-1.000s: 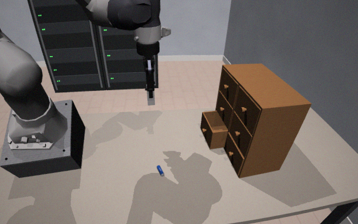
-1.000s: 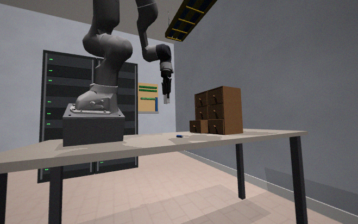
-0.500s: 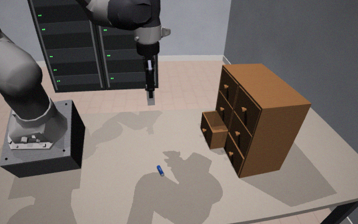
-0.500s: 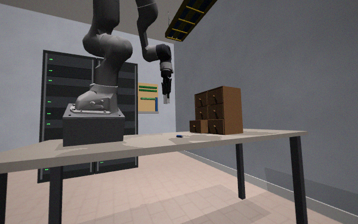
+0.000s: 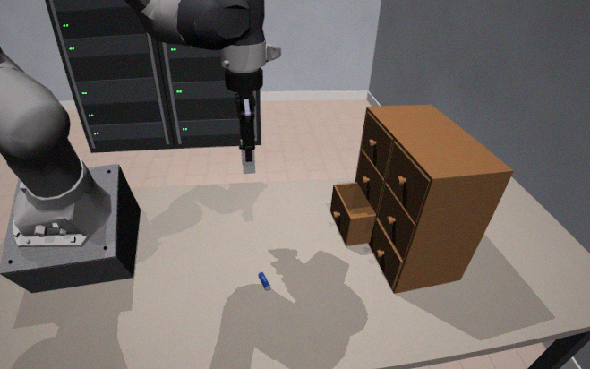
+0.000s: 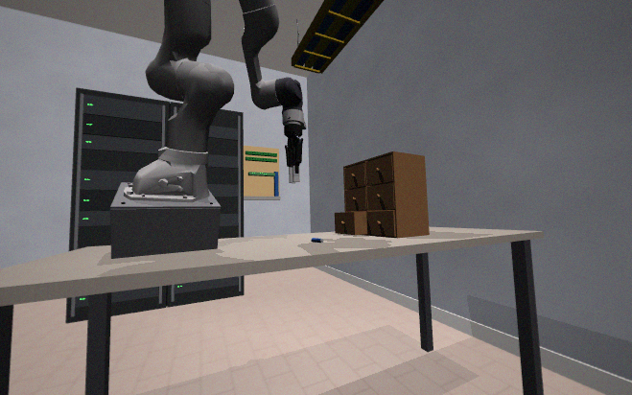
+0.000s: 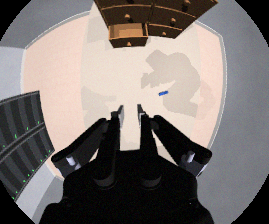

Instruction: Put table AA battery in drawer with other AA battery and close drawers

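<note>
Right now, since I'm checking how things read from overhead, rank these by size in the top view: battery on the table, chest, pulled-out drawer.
1. chest
2. pulled-out drawer
3. battery

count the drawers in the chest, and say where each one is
6 in the chest, in two columns of three seen from the front: left top, left middle, left bottom, the only one pulled out; right top, right middle, right bottom. No other front shows.

Grey arm point(image 5: 26, 114) point(image 6: 195, 93), black tool point(image 5: 247, 158) point(image 6: 293, 172) point(image 7: 130, 110).
</note>
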`<state>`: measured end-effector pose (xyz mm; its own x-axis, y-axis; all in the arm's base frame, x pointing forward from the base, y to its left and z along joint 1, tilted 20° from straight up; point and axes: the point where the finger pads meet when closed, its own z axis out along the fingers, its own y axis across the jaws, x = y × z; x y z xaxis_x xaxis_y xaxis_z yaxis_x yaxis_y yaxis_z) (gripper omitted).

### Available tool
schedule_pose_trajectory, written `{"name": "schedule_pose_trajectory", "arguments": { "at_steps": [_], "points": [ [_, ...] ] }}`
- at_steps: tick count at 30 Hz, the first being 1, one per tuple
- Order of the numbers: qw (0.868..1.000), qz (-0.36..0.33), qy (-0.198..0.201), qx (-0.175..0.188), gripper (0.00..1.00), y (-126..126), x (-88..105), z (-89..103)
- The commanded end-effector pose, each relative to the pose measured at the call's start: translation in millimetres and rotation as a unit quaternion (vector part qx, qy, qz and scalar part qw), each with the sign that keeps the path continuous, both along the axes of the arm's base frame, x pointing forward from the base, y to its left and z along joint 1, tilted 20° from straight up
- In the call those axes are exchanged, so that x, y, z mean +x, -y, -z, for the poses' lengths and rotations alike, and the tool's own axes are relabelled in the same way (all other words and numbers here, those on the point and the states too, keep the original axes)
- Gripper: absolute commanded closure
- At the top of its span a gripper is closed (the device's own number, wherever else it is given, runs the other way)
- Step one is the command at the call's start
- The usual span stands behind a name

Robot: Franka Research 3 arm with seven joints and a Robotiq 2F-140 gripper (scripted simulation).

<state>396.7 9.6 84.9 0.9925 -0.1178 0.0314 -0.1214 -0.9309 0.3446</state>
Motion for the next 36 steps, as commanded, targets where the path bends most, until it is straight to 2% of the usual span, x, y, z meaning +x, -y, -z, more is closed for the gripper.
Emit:
{"name": "schedule_pose_trajectory", "arguments": {
  "at_steps": [1, 2, 24, 29, 36],
  "points": [
    [1.0, -0.001, -0.002, -0.001, 0.8, 1, -0.5, 0.1],
    [1.0, 0.0, 0.0, 0.0, 0.0, 0, 0.1, -0.1],
    [1.0, 0.0, -0.001, 0.0, 0.0, -1, 0.1, -1.7],
    [1.0, -0.001, -0.002, -0.001, 0.0, -4, 0.2, -11.0],
    [1.0, -0.001, -0.002, -0.001, 0.0, -19, 0.9, -52.4]
  ]
}}
